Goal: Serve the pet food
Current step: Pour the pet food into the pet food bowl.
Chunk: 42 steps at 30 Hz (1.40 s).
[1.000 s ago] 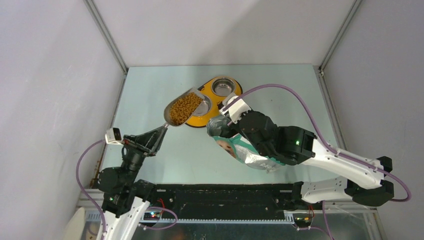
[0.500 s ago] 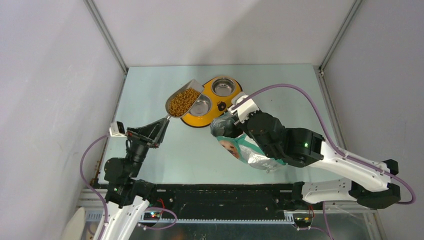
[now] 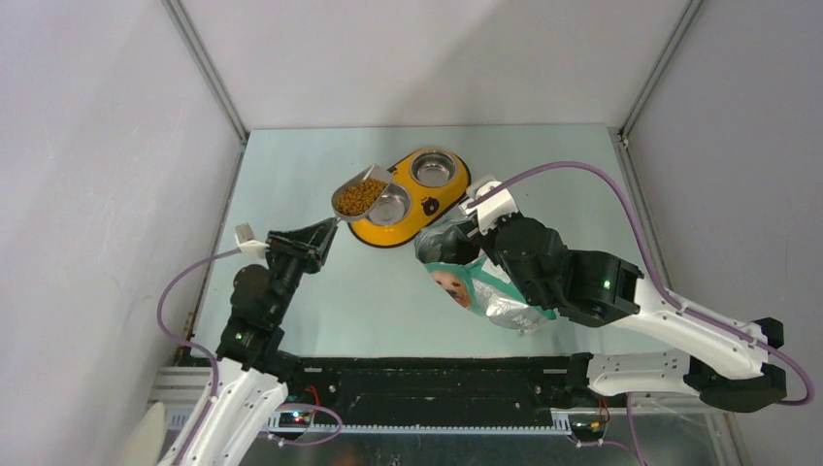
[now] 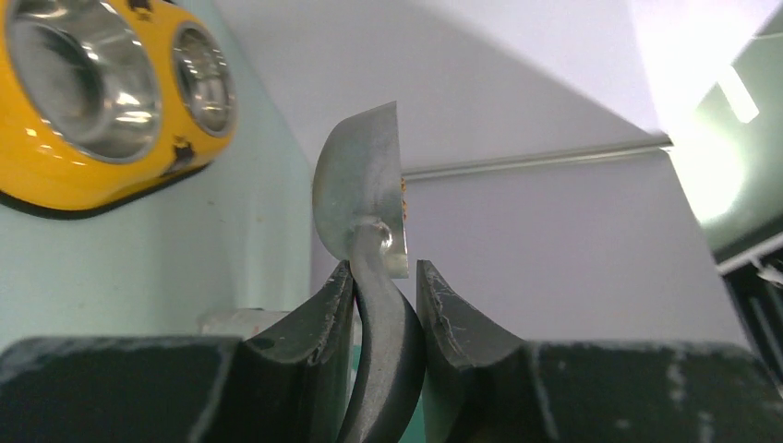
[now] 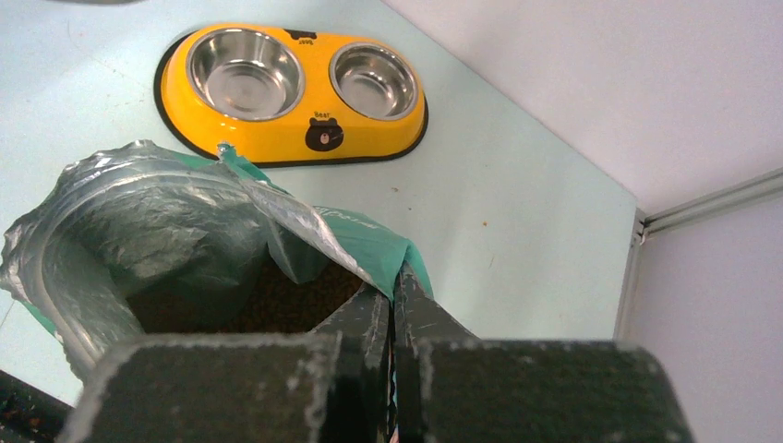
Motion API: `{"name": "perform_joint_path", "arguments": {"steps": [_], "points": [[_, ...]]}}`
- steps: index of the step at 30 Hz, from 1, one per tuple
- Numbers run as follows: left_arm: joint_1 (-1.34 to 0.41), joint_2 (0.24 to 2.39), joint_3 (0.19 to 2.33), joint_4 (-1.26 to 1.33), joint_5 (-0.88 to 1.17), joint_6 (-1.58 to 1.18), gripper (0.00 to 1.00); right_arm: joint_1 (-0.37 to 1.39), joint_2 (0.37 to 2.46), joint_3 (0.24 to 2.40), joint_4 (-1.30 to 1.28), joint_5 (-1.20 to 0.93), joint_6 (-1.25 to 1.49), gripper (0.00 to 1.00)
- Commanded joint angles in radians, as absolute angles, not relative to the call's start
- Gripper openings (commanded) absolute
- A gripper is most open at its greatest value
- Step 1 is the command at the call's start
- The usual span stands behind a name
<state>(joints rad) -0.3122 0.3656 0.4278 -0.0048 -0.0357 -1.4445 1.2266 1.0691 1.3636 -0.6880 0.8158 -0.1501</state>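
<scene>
Two claws grip — my left claw [image 3: 327,229] squeezes the scoop [image 3: 378,176] of kibble [image 3: 359,197], my right claw [image 5: 395,279] pinches the bag [image 5: 138,221].

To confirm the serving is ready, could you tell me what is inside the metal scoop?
In the top view, brown kibble fills the metal scoop. How deep it lies cannot be seen. The left wrist view shows only the scoop's outer back, which hides nearly all the contents.

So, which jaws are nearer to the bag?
Right. The right jaws are shut on the bag's rim; the left jaws hold the scoop, off to the bag's left by the feeder.
</scene>
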Motion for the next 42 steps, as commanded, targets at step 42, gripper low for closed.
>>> {"name": "perform_joint_path", "arguments": {"steps": [42], "points": [[-0.303, 0.949, 0.58, 0.063, -0.214, -1.149, 0.0, 1.08, 0.869, 1.119, -0.442, 0.751, -0.017, 0.0]]}}
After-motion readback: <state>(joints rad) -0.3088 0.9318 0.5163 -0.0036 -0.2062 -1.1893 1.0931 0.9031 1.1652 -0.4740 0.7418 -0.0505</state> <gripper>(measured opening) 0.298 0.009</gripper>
